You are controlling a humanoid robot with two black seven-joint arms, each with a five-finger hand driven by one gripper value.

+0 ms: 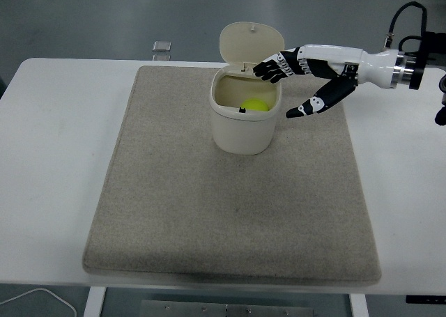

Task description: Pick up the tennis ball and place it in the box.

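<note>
Mat [209, 212] covers most of the white table [56, 157], with the cream box [244, 125] at its far middle, lid flipped up. Tennis ball [255, 105] sits inside it, and just right of the rim the right hand [306, 80] hovers, fingers spread and holding nothing

- Lab or robot test room, not a home.
- Plain white table [56, 164] on white legs, bare but for a staged setup: grey felt-like mat [230, 212] laid square on it, one cream lidded box [244, 118] on the mat.
- Robot right hand [306, 80] with white-and-black shell, exposed cable and black metal joint at the right edge.
- Grey-green smooth industrial floor behind the table.
- White cable [42, 299] trailing at the bottom-left corner below the table edge.
- Small grey square object [162, 47] at the table's far edge, too small to identify.
</note>
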